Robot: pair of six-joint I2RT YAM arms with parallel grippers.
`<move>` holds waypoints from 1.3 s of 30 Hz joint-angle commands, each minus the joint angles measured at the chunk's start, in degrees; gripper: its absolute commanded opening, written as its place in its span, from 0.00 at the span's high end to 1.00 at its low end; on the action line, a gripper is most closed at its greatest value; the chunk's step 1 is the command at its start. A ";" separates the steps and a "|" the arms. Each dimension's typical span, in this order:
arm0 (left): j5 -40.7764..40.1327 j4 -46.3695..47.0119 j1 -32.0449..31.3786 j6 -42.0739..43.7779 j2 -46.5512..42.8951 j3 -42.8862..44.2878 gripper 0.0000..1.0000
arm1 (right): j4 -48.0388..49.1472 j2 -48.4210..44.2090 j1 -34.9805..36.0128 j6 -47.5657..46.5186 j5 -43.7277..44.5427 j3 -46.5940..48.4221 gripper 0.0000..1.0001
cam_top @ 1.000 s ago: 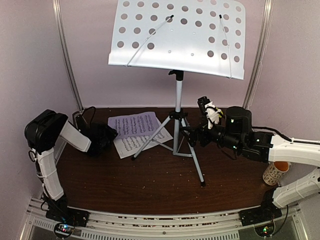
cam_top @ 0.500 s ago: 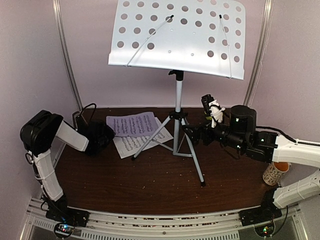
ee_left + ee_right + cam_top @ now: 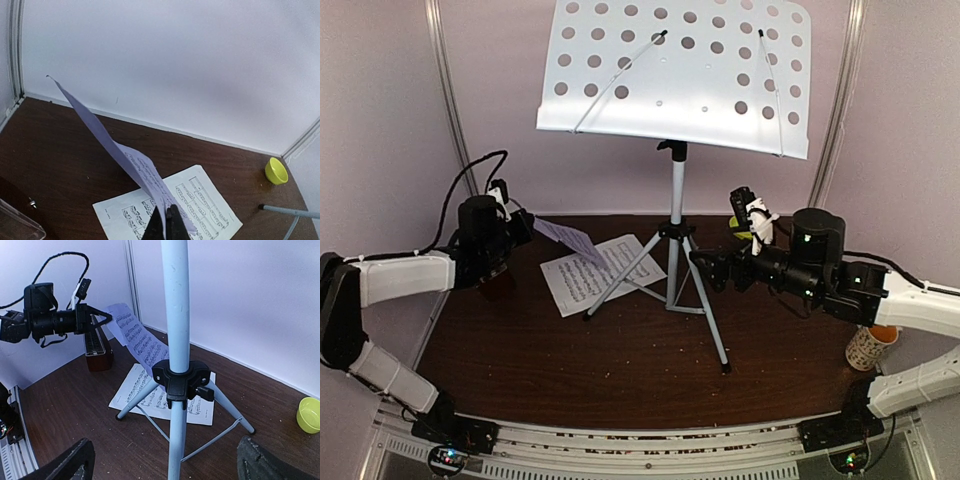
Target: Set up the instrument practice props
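Observation:
The white perforated music stand (image 3: pixel 680 75) rises on its pole (image 3: pixel 177 315) from a tripod at the middle of the table. My left gripper (image 3: pixel 167 222) is shut on the edge of the lavender music sheet (image 3: pixel 120 155) and holds it tilted in the air, above the white music sheet (image 3: pixel 200 200) lying flat on the table. The dark-red metronome (image 3: pixel 97 347) with its clear cover stands at the back left, below the left arm. My right gripper (image 3: pixel 167 462) is open; its fingers stand wide apart to the right of the pole without touching it.
A small green bowl (image 3: pixel 310 414) sits by the back wall, right of the tripod. A patterned cup (image 3: pixel 870 345) stands at the right edge, under the right arm. The tripod legs (image 3: pixel 710 320) spread across the table's centre. Walls close the back and both sides.
My left gripper has shut on the lavender sheet and raised it off the white sheet, its arm swinging up and left. The right arm has drifted slightly right, still open.

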 commanded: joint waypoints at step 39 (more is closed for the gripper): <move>77.55 -59.64 -9.71 38.57 -32.20 20.51 1.00 | -15.54 0.93 3.53 -10.23 -26.20 18.41 0.00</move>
